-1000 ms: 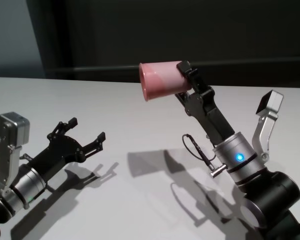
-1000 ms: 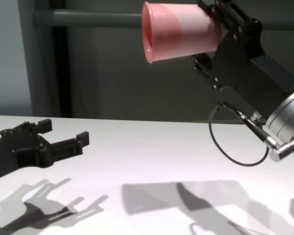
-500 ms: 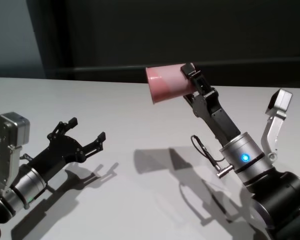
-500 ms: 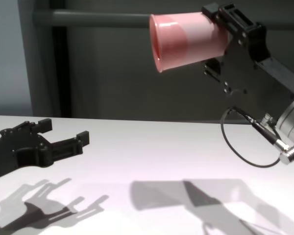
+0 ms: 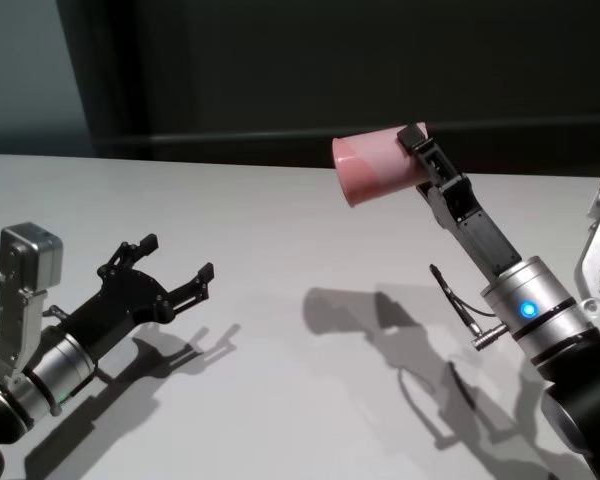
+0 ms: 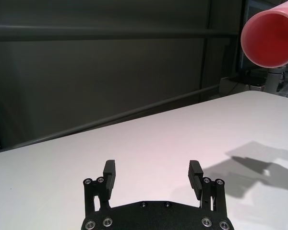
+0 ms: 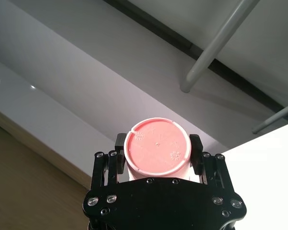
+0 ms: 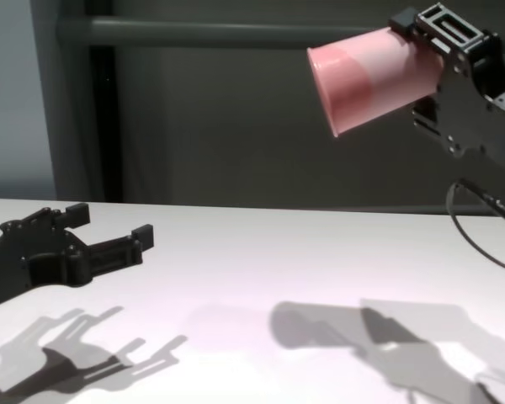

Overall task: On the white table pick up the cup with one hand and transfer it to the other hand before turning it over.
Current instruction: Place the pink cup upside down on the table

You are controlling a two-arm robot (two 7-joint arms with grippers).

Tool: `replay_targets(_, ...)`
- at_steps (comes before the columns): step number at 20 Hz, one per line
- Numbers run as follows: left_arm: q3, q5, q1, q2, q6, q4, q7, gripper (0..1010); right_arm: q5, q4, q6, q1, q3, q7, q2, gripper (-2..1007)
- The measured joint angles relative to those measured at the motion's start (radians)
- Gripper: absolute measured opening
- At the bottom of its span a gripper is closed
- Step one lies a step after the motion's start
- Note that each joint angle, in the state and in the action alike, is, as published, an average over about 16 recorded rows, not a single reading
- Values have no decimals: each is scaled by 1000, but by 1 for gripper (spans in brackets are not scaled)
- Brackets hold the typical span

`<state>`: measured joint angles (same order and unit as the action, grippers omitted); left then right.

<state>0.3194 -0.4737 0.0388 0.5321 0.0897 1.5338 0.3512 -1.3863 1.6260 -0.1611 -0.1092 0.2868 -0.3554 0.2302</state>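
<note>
Right fingers (image 7: 197,154): clamped on the base end of the cup (image 5: 377,167), one on each side of it.
Cup: pink, held high above the desk (image 5: 280,300), lying tilted on its side with the rim pointing toward the robot's left and slightly down; its flat bottom faces the right wrist camera.
Right gripper (image 5: 432,170): raised on a slanting arm over the right part of the desk, with a thin black cable (image 5: 455,305) looping beside the silver wrist.
Left fingers (image 6: 109,173): spread wide, holding nothing.
Left gripper (image 5: 170,272): low over the left part of the desk, well apart from the cup.
Desk: white, with shadows of both arms and the cup.
</note>
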Motion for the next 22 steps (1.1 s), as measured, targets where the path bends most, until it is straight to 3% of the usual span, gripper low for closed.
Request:
replay_targets(6,0,0,0,0,0,0,-1,1001,78,82,29,3,6,113,71,760)
replay_targets(11,1,-1,0,0,1,0,-1,1001,149,134,24,-15,32,208,124,760)
replay_targets(16,1,-1,0,0,1,0,-1,1001,218,163,-6,-54,79,297,165,760)
replay_targets(22,1,-1,0,0,1,0,-1,1001,300,164,-75,-118,158,390,194,760)
